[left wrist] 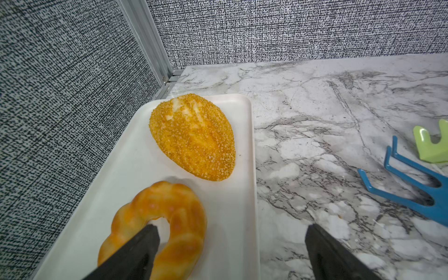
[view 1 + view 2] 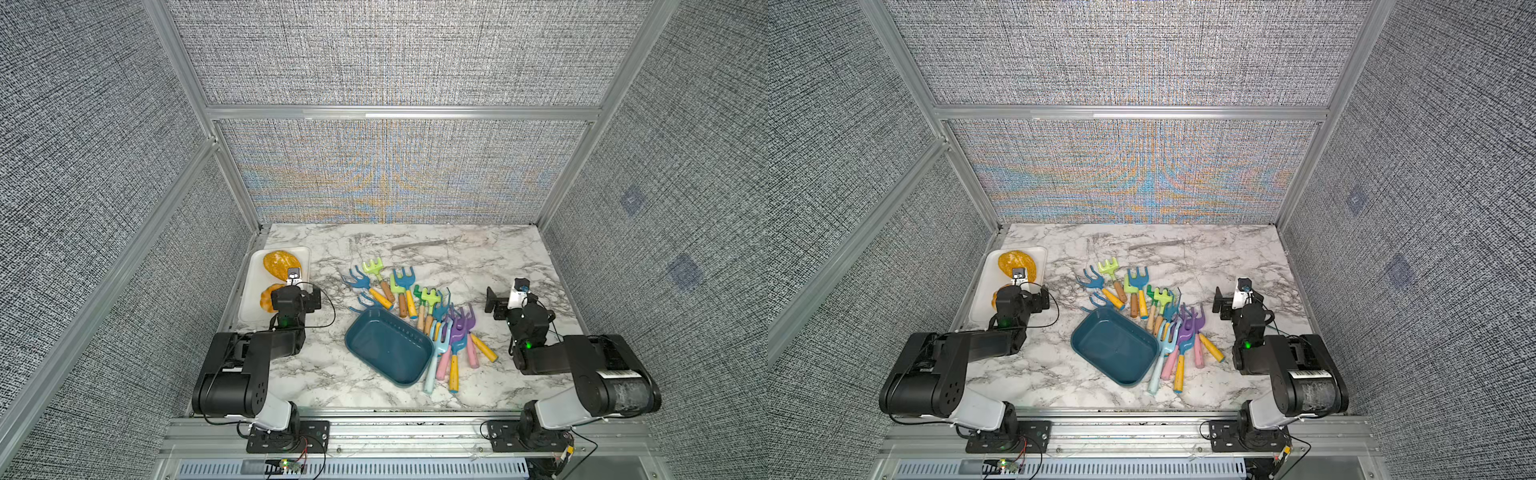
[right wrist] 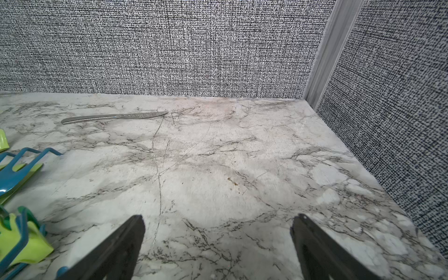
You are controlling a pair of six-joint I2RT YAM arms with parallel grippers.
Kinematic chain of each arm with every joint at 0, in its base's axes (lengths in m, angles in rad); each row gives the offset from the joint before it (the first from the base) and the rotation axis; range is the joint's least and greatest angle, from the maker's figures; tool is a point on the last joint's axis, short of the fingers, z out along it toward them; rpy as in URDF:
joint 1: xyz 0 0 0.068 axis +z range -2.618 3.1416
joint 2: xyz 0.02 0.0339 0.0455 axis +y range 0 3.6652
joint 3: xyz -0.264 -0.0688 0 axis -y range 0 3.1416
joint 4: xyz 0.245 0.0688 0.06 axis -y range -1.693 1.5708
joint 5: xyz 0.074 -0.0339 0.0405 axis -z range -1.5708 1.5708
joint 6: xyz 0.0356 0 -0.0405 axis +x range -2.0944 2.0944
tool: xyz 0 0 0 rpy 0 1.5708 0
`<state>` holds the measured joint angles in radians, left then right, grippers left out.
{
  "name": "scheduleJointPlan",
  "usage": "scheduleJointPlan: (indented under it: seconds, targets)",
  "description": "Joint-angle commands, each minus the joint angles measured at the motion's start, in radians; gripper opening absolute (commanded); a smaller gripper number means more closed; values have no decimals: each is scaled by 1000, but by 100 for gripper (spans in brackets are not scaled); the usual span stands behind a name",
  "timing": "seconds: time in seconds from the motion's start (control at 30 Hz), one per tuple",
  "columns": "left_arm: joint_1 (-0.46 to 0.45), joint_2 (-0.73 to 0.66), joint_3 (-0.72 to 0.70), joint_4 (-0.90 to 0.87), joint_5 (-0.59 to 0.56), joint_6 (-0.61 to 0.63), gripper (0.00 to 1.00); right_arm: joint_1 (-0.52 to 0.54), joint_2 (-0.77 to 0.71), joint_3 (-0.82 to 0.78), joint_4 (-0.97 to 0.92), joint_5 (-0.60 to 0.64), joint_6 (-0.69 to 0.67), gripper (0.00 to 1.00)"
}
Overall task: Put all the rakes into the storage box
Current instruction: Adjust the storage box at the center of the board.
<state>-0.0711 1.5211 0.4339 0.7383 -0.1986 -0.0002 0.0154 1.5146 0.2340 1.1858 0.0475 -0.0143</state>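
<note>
The storage box (image 2: pixel 388 347) (image 2: pixel 1115 347) is a dark teal bin, empty, at mid-table near the front. Several toy rakes lie in a pile behind it and along its right side, among them a blue rake (image 2: pixel 359 282) (image 1: pixel 417 191), a lime rake (image 2: pixel 374 268) and a purple rake (image 2: pixel 461 324). My left gripper (image 2: pixel 296 296) (image 1: pixel 232 228) hangs open over the right edge of the white tray, left of the pile, holding nothing. Right of the pile, my right gripper (image 2: pixel 515 301) (image 3: pixel 218 218) stands open over bare marble. Rake heads (image 3: pixel 14 167) show at that view's edge.
A white tray (image 2: pixel 253 307) (image 1: pixel 135 169) at the left wall carries a seeded bun (image 2: pixel 280 262) and a twisted bread ring (image 1: pixel 174 218). A metal knife (image 2: pixel 417 244) (image 3: pixel 114 117) lies near the back wall. Fabric walls close off three sides.
</note>
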Motion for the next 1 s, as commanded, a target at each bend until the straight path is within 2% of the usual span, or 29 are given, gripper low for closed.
scheduleJointPlan:
  seconds: [0.0, 0.23, 0.3, 0.33, 0.4, 0.47, 0.5, 0.6, 0.7, 0.8, 0.87, 0.97]
  targets:
    - [-1, 0, 2, 29, 11, 3, 99, 1, 3, 3, 29, 6, -1, 99]
    - [-2, -5, -4, 37, 10, 5, 99, 4, -6, -2, 37, -6, -11, 99]
    - [-5, -31, -4, 22, 15, 12, 99, 21, -43, 22, -27, -34, -48, 99]
    - [-5, -60, -3, -1, 6, 9, 99, 36, -78, 56, -110, -8, -52, 99]
    - [-6, -133, 23, -115, -26, -8, 99, 61, -119, 210, -428, 45, -10, 99]
    - [-11, -202, 44, -219, -60, -40, 99, 68, -94, 357, -683, 28, 43, 99]
    - [-12, -230, 44, -243, -64, -48, 99, 76, -82, 386, -729, 10, 52, 99]
    - [-14, -340, 35, -281, -69, -116, 99, 136, -99, 377, -719, 7, 45, 99]
    - [-15, -450, 35, -349, -16, -205, 99, 203, -174, 350, -696, 34, 21, 99]
    - [-15, -537, 34, -423, 49, -293, 99, 243, -266, 310, -659, 9, 29, 99]
    - [-15, -591, 32, -474, 93, -334, 99, 262, -318, 289, -638, -12, 48, 99]
    - [-16, -676, 31, -559, 144, -399, 99, 275, -380, 301, -698, 26, 129, 99]
